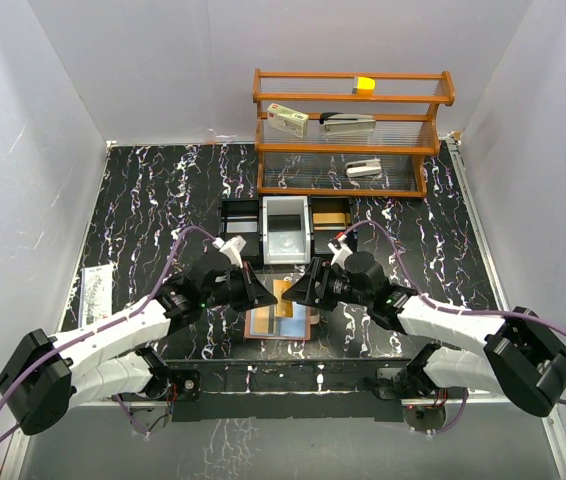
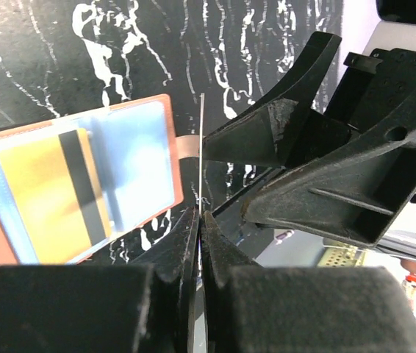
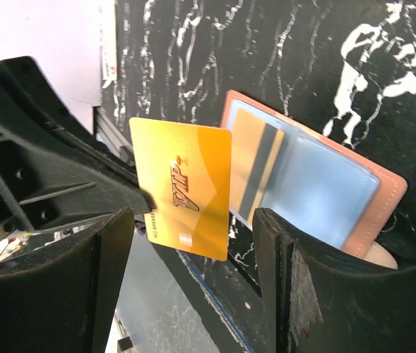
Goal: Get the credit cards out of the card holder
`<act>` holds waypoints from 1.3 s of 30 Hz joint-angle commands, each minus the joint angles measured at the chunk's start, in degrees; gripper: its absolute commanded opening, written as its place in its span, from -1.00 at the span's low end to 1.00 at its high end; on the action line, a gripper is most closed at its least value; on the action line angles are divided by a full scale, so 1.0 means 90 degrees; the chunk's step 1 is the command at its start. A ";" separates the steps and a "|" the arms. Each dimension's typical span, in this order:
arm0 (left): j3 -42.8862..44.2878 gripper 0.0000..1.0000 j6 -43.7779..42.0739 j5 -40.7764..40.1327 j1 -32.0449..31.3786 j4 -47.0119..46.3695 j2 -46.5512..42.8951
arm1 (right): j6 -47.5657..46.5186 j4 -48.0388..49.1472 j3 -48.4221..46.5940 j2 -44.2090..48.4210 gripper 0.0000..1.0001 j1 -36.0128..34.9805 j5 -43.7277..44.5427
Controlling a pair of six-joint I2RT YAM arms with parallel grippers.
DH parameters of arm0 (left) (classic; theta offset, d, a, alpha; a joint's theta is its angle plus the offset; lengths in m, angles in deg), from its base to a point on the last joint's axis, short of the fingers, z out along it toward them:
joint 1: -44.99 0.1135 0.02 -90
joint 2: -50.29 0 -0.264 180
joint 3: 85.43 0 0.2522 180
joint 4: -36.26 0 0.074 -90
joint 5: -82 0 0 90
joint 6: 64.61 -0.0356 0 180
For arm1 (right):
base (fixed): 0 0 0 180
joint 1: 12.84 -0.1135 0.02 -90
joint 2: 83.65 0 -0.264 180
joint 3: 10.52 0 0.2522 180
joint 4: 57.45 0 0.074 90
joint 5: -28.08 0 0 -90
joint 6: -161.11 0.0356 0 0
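Observation:
The salmon-pink card holder (image 1: 278,324) lies open on the black marble table, between the two arms. It also shows in the left wrist view (image 2: 165,140) and the right wrist view (image 3: 384,193). A yellow-orange card with a black stripe (image 2: 42,198) sits in its pale blue pockets (image 3: 318,190). My left gripper (image 1: 270,292) is shut on a second yellow-orange "VIP" card (image 3: 186,184) and holds it upright above the table; this card shows edge-on in the left wrist view (image 2: 201,147). My right gripper (image 1: 295,290) is open, its fingers either side of that card, not touching it.
A black three-part tray (image 1: 233,222) stands just behind the card holder. A wooden shelf (image 1: 348,150) at the back carries a white-and-green box (image 1: 288,120), a stapler (image 1: 348,121) and a yellow block (image 1: 364,85). A printed sheet (image 1: 96,290) lies at the left.

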 commanded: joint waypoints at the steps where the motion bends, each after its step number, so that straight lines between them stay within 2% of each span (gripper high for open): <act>1: 0.0040 -1.00 0.0204 0.0660 0.0228 -0.0620 -0.0179 | -0.0006 0.0805 0.0106 0.0287 0.28 0.0218 -0.0420; 9: -0.0182 -1.00 0.0419 0.1523 0.0750 -0.1257 -0.0182 | 0.0245 0.1562 0.0299 0.0173 0.25 0.0556 -0.1138; 21: -0.0465 -1.00 0.0790 0.2164 0.0853 -0.2223 -0.0260 | 0.1012 0.3326 0.0766 -0.0169 -0.04 0.0872 -0.2099; 27: -0.0455 -1.00 0.0857 0.2467 0.0872 -0.2569 -0.0153 | 0.1253 0.3894 0.0777 -0.0211 -0.30 0.0946 -0.2253; 33: -0.0519 -1.00 0.0928 0.2427 0.0935 -0.2592 -0.0232 | 0.1384 0.4004 0.0920 -0.0013 -0.82 0.1063 -0.2218; 34: -0.0530 -0.87 0.0929 0.2386 0.0947 -0.2557 -0.0280 | 0.1388 0.4001 0.0945 0.0041 -0.89 0.1086 -0.2201; 36: -0.0548 -0.33 0.0921 0.2337 0.0981 -0.2468 -0.0368 | 0.1389 0.3969 0.0978 0.0129 -1.00 0.1133 -0.2205; 39: -0.0580 0.13 0.0932 0.2335 0.1014 -0.2490 -0.0475 | 0.1398 0.3898 0.0976 0.0187 -1.00 0.1172 -0.2201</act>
